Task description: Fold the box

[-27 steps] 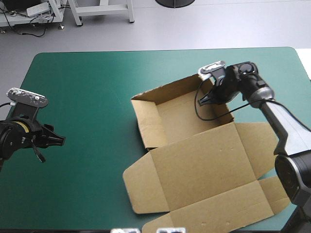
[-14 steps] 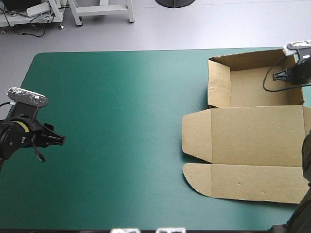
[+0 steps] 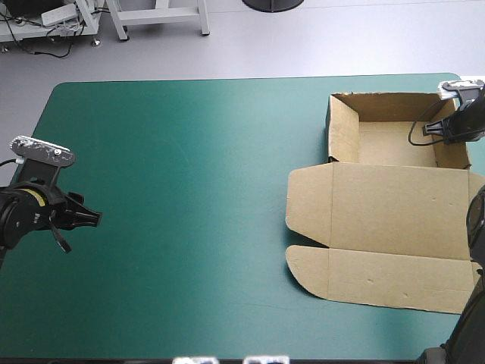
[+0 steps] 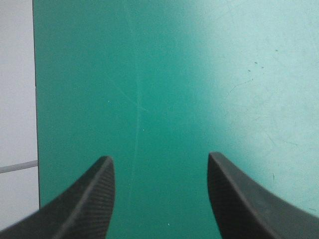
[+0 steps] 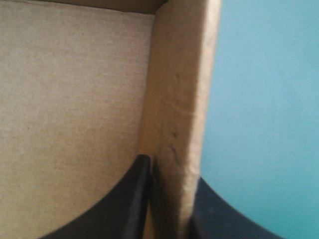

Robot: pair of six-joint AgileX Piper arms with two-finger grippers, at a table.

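Right jaws opening around box (image 3: 394, 205) wall, table's (image 3: 189, 189) right edge just beside

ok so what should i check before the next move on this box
1. Right gripper hold: no, opening on the box at its right wall, one finger inside the tray and one outside.
2. Tray walls raised: ok, the far, left and right walls stand up in the high view.
3. Lid free to lift: ok, it lies flat toward the near edge with nothing on it.
4. Left gripper free: ok, open over bare teal-green cover, well apart from the box.
5. Box's right side inside the table edge: cannot tell, it runs out of view.
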